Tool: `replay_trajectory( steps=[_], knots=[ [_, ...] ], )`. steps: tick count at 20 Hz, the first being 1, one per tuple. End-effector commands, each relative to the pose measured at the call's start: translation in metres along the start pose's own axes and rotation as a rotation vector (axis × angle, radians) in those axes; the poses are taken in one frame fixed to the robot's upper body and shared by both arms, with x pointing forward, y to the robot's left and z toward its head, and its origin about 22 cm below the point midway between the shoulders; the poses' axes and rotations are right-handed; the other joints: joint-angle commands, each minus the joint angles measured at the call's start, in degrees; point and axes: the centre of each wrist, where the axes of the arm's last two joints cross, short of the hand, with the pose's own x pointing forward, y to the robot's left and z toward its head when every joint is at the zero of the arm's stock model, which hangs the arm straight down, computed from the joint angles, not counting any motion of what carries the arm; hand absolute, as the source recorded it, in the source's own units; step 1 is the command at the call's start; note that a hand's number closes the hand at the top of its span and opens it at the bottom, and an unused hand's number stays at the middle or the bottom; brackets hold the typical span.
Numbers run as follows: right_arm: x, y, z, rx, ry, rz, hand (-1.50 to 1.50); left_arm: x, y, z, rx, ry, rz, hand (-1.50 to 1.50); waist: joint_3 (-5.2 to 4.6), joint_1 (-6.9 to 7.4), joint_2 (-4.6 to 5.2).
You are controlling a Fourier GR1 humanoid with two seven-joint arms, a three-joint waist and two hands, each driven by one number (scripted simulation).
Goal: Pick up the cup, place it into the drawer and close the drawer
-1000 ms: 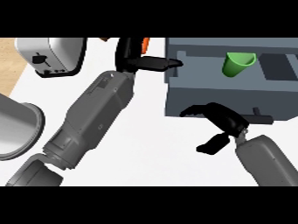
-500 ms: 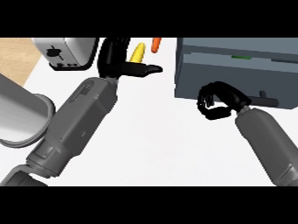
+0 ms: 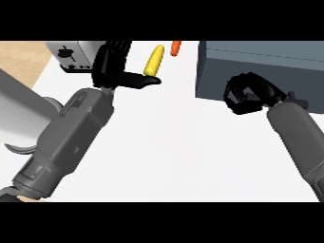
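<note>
The grey drawer unit [image 3: 280, 64] fills the upper right, and its front looks flush, with no gap showing. The green cup is hidden from view. My right hand [image 3: 248, 95] has its fingers curled and rests against the lower left of the drawer front, with nothing visible in it. At the top, left of centre, my left hand [image 3: 111, 66] is held with fingers up and thumb sticking out to the right, holding nothing.
A yellow corn cob [image 3: 154, 60] and an orange carrot [image 3: 176, 47] lie just right of the left hand. A toaster [image 3: 70, 54] stands at the top left. A tall light-grey cylinder on a round base stands at the left edge of the white counter [image 3: 185, 152].
The drawer, open a second ago with the green cup inside, now looks shut and the cup is out of sight. My right hand followed the drawer front inward; the view shifted.
</note>
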Motion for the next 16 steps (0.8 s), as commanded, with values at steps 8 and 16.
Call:
replay_trajectory(
  steps=[8, 16],
  knots=[
    [0.033, -0.091, 0.002, -0.232, 0.007, -0.001, 1.50, -0.003, 0.020, 0.015, -0.040, 0.020, 0.010, -1.50, -0.21, 3.43, 1.58],
    [0.036, -0.106, 0.012, -0.210, -0.017, -0.050, 1.50, -0.002, 0.013, 0.015, -0.056, 0.009, 0.049, -1.50, -0.24, 4.37, 1.68]
  ],
)
